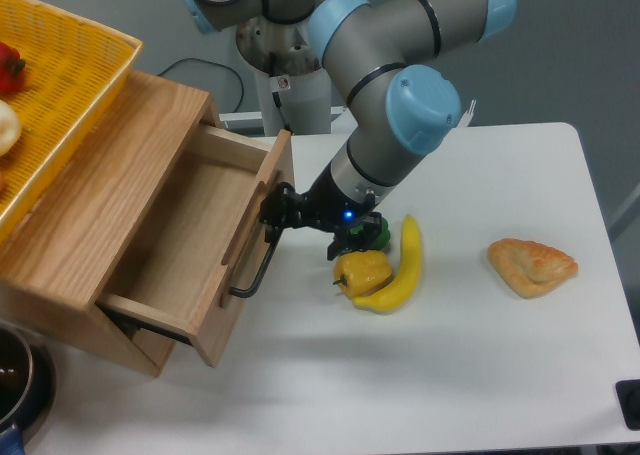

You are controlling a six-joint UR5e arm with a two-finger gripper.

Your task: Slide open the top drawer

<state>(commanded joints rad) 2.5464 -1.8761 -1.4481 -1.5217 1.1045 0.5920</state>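
Observation:
The top drawer (190,240) of the light-oak cabinet (95,200) stands pulled well out, its bare wooden inside showing. A black bar handle (258,265) runs along its front panel. My gripper (276,211) is at the handle's upper end, hooked on it with open fingers. The arm reaches down from the top of the view, and its wrist covers part of the green pepper behind it.
A yellow pepper (362,271), a banana (398,271) and a green pepper (374,235) lie just right of the gripper. A pastry (531,265) lies farther right. A yellow woven basket (60,85) with produce sits on the cabinet. A dark pot (18,380) is at the bottom left.

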